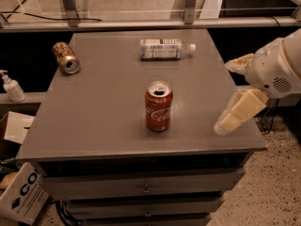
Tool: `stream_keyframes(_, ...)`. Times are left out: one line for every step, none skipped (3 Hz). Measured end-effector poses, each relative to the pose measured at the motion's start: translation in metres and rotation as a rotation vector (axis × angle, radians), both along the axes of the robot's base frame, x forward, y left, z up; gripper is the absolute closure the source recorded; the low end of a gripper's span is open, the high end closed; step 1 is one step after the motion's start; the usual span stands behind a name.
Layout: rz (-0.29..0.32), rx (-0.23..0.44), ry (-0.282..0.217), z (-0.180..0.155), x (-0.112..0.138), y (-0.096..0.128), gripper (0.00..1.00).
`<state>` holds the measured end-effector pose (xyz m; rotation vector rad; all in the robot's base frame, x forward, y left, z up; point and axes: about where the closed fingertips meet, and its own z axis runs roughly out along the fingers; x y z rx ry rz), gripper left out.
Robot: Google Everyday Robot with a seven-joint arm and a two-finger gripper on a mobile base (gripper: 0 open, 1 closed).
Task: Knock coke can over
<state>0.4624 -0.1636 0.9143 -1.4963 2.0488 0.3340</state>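
The coke can, a red aluminium soda can with white script and a silver top, stood upright near the middle of the flat grey tabletop, slightly toward the near edge. I saw the cream-coloured two-finger gripper at the table's right edge, well apart from the can, its fingers spread wide and holding nothing. A gold-brown patterned can lay on its side at the far left, and a clear plastic bottle with a white label lay at the far middle.
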Motion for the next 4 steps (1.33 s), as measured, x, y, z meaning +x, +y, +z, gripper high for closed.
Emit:
stream_keyframes(0.041,0.17,-0.039,-0.024,0.019,0.02,0.0)
stream_keyframes(0.092,0.325,-0.061,-0.035,0.035,0.046,0.0)
stream_keyframes(0.142,0.465,-0.064,-0.034,0.047,0.072,0.0)
stream_keyframes(0.192,0.542,-0.056,-0.025,0.054,0.098,0.0)
